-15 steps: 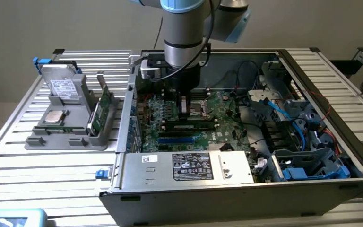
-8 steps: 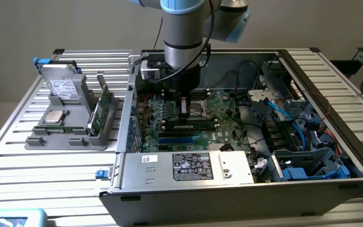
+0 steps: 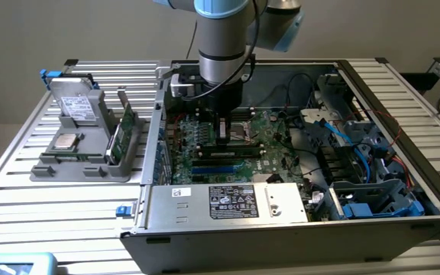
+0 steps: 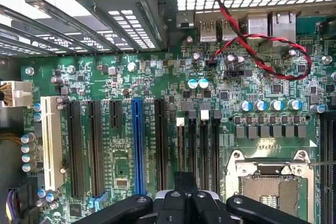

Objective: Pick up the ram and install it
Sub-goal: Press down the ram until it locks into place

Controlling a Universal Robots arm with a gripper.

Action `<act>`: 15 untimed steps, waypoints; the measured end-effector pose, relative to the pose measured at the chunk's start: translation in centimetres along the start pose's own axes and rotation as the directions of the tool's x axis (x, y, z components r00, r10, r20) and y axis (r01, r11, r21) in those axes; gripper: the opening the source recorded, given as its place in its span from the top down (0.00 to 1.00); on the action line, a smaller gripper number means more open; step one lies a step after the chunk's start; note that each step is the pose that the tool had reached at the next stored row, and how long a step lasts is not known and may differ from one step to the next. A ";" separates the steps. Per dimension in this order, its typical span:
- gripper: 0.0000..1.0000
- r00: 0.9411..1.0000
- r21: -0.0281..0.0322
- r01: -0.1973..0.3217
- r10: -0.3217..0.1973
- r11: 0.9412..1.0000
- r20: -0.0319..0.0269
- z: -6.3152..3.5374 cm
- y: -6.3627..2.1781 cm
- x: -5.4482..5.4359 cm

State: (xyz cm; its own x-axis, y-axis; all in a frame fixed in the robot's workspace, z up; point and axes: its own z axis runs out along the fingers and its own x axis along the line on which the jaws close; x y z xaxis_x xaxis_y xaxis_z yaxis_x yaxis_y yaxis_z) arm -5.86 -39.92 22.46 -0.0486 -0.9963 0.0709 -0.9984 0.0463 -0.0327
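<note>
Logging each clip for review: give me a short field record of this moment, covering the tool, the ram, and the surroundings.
setting: open computer case on a slatted metal table
tool: shut, down inside the case over the motherboard, by the memory slots
ram: a stick lies seated in a slot just below the tool in the exterior view; whether the tool touches it cannot be told
cpu socket: empty
beside the case: grey holder with green cards on the exterior view's left
</note>
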 end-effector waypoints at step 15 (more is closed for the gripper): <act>0.89 1.000 0.000 0.000 0.000 1.000 0.000 -2.68 -2.01 0.1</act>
State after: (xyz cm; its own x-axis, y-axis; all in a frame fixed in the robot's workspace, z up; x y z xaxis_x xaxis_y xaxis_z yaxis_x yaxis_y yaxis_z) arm -3.94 -39.92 25.21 -0.0485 -0.9963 0.0705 -0.9984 0.0463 -0.0327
